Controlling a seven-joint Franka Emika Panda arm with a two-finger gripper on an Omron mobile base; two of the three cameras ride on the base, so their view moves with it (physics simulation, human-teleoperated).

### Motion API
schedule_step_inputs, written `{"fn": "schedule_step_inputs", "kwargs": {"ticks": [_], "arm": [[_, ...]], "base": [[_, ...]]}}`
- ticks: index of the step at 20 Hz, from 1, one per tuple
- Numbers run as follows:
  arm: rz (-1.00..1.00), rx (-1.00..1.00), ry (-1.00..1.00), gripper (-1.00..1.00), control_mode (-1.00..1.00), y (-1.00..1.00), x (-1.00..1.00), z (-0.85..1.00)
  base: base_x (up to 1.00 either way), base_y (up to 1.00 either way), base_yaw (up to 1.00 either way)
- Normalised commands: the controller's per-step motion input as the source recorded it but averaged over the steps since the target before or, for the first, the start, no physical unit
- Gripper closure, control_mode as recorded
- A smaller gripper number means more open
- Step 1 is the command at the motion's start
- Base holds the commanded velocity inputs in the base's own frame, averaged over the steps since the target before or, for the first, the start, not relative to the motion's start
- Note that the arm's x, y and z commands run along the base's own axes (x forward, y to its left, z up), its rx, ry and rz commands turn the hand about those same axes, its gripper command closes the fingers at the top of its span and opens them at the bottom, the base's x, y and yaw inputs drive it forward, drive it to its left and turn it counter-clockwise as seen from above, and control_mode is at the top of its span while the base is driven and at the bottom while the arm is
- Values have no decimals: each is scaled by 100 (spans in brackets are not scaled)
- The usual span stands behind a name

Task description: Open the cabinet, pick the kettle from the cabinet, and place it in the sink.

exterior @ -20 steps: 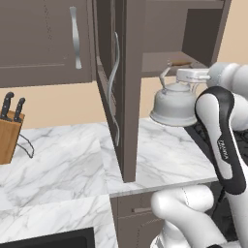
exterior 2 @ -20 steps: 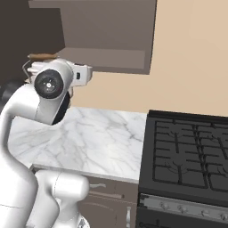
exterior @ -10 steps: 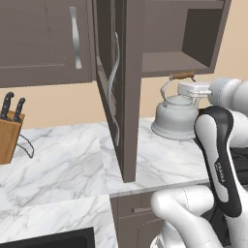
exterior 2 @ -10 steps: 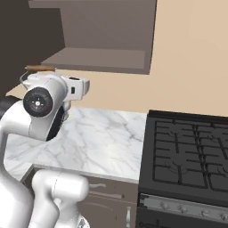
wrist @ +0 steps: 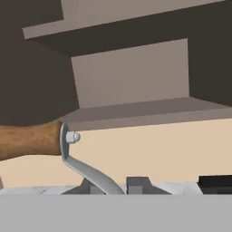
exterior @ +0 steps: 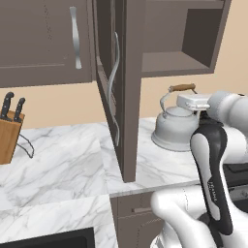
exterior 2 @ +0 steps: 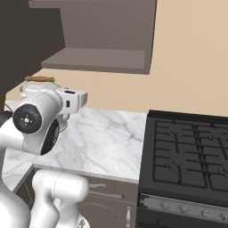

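Left base view: kettle (exterior: pixel 175 127) outside open cabinet (exterior: pixel 160 58), the metal arm below its brown grip pinched between closed fingers (exterior: pixel 193 95).

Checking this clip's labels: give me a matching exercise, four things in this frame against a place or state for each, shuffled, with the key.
Things:
1. kettle
2. cabinet
3. knife block
4. stove

Places or states:
A. door swung open, shelf bare
B. held by the metal arm below its wooden grip, out of the cabinet, over the marble counter
C. far left on the counter, black handles sticking up
D. right of the counter, black grates

Pairs: 1-B, 2-A, 3-C, 4-D
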Motion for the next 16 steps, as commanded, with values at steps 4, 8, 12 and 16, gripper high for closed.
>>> {"fn": "schedule_step_inputs", "kwargs": {"ticks": [4,8,12,16], "arm": [[-7,0,0,100,-100,0,-12,-24],[-8,0,5,100,-100,0,-6,-22],[-7,0,5,100,-100,0,-5,-21],[-5,0,4,100,-100,0,-4,-20]], "base": [[0,0,0],[0,0,0],[0,0,0],[0,0,0]]}}
